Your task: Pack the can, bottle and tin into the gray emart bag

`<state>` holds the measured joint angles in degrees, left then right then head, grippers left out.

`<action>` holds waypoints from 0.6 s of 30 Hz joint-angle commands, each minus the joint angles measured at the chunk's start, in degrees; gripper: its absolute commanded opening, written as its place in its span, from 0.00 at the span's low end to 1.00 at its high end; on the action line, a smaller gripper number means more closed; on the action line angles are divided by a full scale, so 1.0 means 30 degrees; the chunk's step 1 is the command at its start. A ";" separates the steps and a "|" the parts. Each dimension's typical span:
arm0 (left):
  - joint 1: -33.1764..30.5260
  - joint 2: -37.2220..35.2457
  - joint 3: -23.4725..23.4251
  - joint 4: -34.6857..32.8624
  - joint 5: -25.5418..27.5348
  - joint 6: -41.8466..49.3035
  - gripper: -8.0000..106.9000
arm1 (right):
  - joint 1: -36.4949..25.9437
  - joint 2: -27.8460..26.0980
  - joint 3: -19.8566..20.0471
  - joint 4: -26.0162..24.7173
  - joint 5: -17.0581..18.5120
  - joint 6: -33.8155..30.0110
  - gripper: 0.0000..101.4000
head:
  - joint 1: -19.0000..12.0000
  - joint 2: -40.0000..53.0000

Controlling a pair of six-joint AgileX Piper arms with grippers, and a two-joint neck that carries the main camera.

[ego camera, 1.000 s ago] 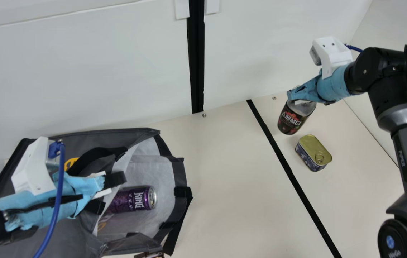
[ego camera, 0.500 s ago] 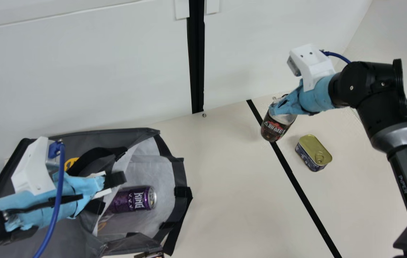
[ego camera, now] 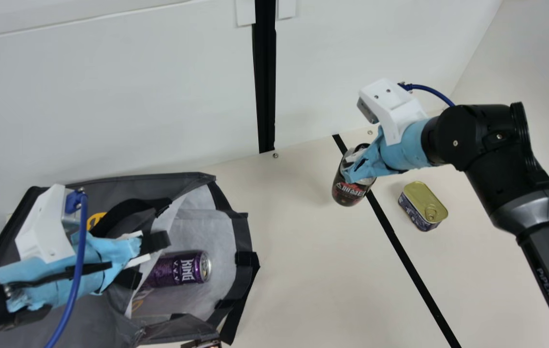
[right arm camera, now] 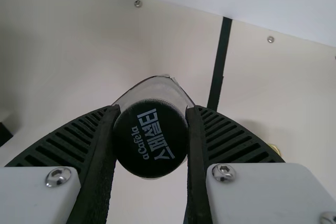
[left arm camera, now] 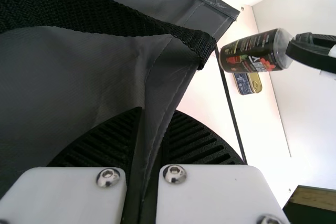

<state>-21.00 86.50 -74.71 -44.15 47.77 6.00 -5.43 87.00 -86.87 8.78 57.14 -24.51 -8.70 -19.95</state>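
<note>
Gray fabric forms the bag (ego camera: 244,237), and toward it the bottle (ego camera: 348,194) has swung, grasped near its cap (right arm camera: 150,150) by the right fingers (right arm camera: 239,140). That shortens the carry; judging from here, lining up with the bag's mouth comes next. The left fingers (left arm camera: 105,142) remain clenched on the bag's edge, and the can (ego camera: 178,269) already lies inside the bag. The tin (ego camera: 422,203) sits on the counter (ego camera: 294,232), farther from the bag than the bottle, so it probably goes last. The can's inner end is hidden by the bag's side; a dark object (ego camera: 209,344) just beside the bag is cut off, too little to identify.
</note>
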 commanded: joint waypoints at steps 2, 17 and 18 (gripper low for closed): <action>0.0000 0.0000 0.0000 0.0000 0.0000 0.0000 0.16 | 0.0191 -0.0168 0.0168 0.0260 0.0166 -0.0347 0.00 | -0.0433 -0.0016; 0.0000 0.0000 0.0000 0.0000 0.0000 0.0000 0.16 | 0.0889 -0.1559 0.1229 0.1948 0.1263 -0.2524 0.00 | -0.0433 -0.0016; 0.0000 0.0000 0.0000 0.0000 0.0000 0.0000 0.16 | 0.0942 -0.1684 0.1353 0.2079 0.1331 -0.2654 0.00 | -0.0433 -0.0016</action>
<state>-21.00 86.50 -74.71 -44.15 47.77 6.00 -2.68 82.21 -83.04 14.45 60.85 -32.16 -8.70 -19.86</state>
